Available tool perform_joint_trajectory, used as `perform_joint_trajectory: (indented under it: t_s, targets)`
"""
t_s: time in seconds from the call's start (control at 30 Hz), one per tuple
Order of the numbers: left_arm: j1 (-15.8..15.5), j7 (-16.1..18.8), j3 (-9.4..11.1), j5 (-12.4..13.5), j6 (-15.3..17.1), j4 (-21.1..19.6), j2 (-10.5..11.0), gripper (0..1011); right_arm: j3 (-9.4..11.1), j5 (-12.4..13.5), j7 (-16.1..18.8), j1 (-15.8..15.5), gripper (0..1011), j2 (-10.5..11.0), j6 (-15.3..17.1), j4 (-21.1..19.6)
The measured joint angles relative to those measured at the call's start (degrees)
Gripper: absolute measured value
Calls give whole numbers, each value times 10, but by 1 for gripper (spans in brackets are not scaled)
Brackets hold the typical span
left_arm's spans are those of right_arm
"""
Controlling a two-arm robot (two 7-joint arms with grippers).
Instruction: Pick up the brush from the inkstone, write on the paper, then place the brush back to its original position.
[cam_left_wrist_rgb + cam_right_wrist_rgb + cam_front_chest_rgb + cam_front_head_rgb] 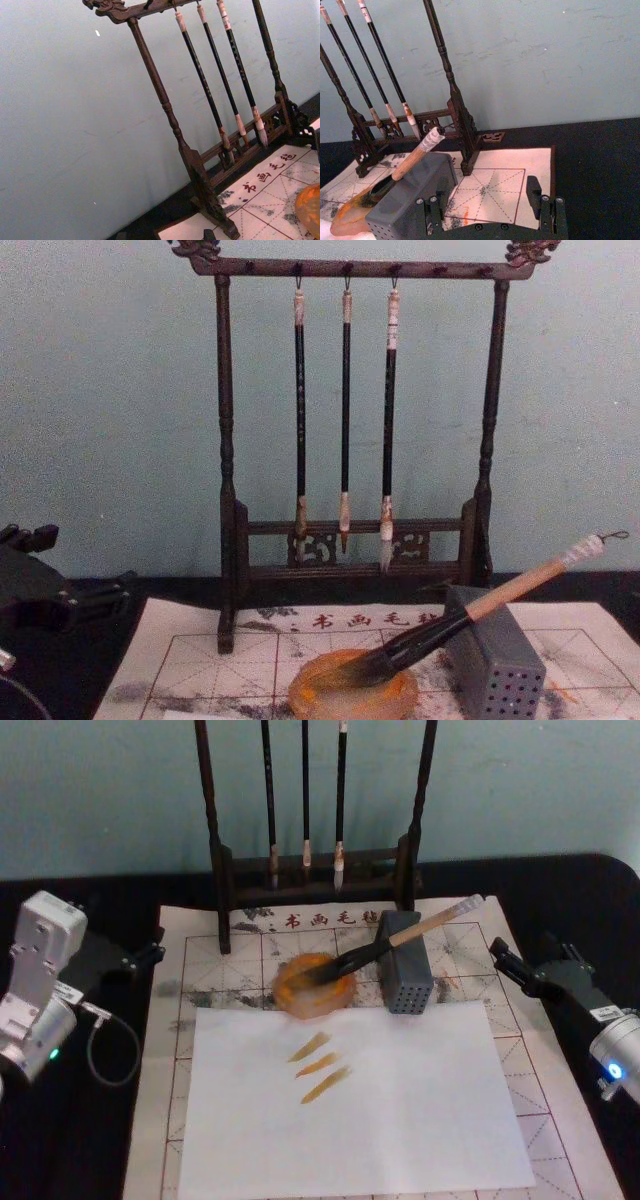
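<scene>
Brush (pixel 400 940) on inkstone (pixel 314 985), well apart from right tool (pixel 505 960)

Brush (pixel 400 938) tip-down in inkstone (pixel 313 986)

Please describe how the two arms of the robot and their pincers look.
Both arms end in silver-grey cylindrical wrists, each with a small glowing light. The left pincer is black, behind a boxy light-grey housing with a looping grey cable. The right pincer is black with screwed-on fingers.
</scene>
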Motion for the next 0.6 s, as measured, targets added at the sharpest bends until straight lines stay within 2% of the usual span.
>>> perform_joint_trajectory:
  t_s: [0.6]
  targets:
    - [0,0,0,0,0,0,0,1001,0,0,0,-1,1003,1,0,-1]
